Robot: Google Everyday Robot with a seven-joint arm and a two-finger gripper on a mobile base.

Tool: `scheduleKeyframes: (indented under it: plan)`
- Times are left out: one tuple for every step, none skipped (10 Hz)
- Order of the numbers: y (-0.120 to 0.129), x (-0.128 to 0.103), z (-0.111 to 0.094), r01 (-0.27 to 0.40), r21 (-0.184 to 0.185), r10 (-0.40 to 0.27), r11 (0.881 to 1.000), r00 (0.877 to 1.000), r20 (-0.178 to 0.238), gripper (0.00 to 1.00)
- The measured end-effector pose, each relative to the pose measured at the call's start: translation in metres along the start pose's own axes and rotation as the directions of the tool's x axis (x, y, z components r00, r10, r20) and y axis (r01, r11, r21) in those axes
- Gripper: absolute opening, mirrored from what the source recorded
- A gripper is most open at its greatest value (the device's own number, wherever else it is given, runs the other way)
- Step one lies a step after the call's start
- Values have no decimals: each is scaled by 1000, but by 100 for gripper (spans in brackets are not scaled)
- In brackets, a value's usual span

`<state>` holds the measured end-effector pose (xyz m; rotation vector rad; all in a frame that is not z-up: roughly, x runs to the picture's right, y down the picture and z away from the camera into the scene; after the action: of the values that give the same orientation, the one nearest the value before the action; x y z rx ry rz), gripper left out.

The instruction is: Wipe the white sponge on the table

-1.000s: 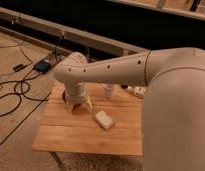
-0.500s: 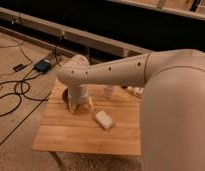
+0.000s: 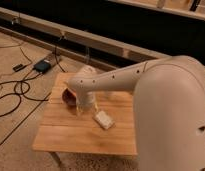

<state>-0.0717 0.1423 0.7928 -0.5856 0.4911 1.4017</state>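
A dark reddish bowl (image 3: 69, 96) is seen on the left part of the tabletop (image 3: 66, 134), partly hidden by the end effector (image 3: 86, 106), which is placed just beside it toward the tabletop's middle. On the speckled floor (image 3: 16, 140) at the left of the view, black cables (image 3: 11, 97) are laid in loops. Beyond them 1 small dark box (image 3: 42, 66) is set, with 1 smaller dark object (image 3: 18, 67) near it. A pale ledge (image 3: 106, 44) is run along the dark wall (image 3: 146, 25) behind
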Motion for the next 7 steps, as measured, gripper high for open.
scheduleKeyframes:
  plan:
    - [-5,0,8,5,12,-5,1000,1000,-3,65]
    - [-8,1,13,8,20,-8,1000,1000,-3,65]
    - [-13,1,19,9,36,-9,999,1000,-1,65]
    - [-15,1,22,12,47,-12,999,1000,1,65]
    - [-17,1,26,16,63,-16,998,1000,3,65]
    - [-19,2,31,23,86,-24,996,1000,1,65]
    - [-19,3,34,31,100,-31,994,1000,-1,65]
